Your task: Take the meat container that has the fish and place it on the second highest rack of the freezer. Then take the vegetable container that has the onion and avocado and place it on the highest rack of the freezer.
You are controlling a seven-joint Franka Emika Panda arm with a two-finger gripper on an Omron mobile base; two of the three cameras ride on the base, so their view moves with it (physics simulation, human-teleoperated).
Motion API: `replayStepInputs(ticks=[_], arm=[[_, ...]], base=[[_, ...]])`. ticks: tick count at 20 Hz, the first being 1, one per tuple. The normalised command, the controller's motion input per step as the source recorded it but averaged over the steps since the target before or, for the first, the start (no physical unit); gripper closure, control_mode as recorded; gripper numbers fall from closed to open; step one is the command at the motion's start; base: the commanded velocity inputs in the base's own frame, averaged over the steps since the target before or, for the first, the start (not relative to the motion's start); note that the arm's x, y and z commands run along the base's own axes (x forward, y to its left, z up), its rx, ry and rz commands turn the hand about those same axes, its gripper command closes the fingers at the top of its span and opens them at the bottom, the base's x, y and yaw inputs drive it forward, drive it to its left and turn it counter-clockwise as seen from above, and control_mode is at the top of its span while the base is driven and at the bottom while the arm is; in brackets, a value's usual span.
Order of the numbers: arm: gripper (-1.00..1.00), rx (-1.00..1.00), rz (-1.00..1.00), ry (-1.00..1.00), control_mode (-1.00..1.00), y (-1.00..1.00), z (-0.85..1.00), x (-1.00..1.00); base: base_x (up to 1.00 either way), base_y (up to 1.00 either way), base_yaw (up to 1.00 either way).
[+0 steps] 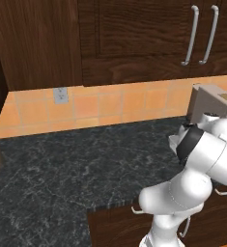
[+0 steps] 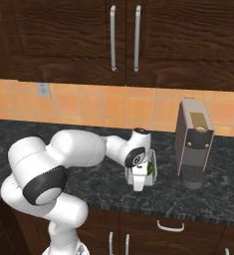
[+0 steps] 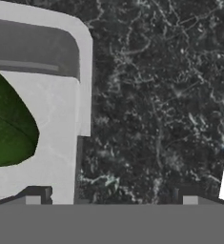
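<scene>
Fingertips [image 3: 33, 200] spread wide, grasping nothing, straddling rigid white vegetable container [image 3: 82, 71] wall; avocado [image 3: 8, 124] inside. Prob. light, slippery; pinch rim.

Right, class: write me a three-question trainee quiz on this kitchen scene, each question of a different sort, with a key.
1. True or false: the gripper has its jaws closed on the white container.
2. Multiple choice: the grey coffee machine stands on (A) the black countertop, (B) a shelf, (C) the floor.
3. What colour is the rounded thing lying in the container?

Key: 1 false, the jaws stand open, one fingertip over the container and the other over the countertop. 2 A. 3 dark green.
</scene>
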Motion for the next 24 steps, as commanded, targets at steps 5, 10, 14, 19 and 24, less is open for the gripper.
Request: replayStepInputs(ticks=[5,10,14,19,24], arm=[[-1.00,0.00,0.00,0.00,-1.00,0.00,0.00,0.16],[-1.00,0.00,0.00,0.00,-1.00,0.00,-0.19,0.01],[-1.00,0.00,0.00,0.00,-1.00,0.00,-0.44,0.00],[-1.00,0.00,0.00,0.00,-1.00,0.00,-0.35,0.02],[-1.00,0.00,0.00,0.00,-1.00,0.00,-0.21,0.30]], base=[[0.00,0.00,0.00],[0.00,0.00,0.00],[0.00,0.00,0.00],[0.00,0.00,0.00],[0.00,0.00,0.00]])
